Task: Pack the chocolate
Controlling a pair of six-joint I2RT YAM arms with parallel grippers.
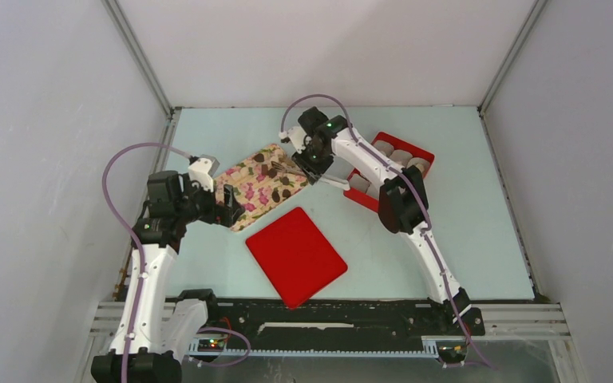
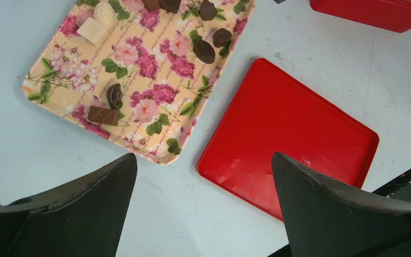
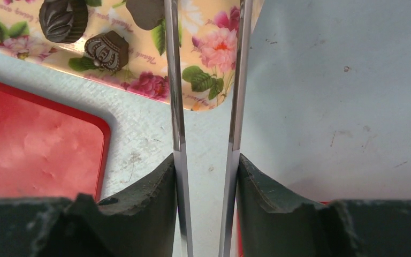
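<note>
Left wrist view shows nine chocolates (image 2: 204,51) sitting on the one floral tray (image 2: 59,101): seven dark, two pale. One red lid (image 2: 289,134) lies just beside it. The left gripper (image 2: 203,158) is spread wide and holds nothing. The right gripper (image 3: 206,171) pinches one pair of metal tweezers (image 3: 172,80) over the tray's corner.

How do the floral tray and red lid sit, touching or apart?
Apart. Left wrist view shows a strip of table between the floral tray and red lid.
</note>
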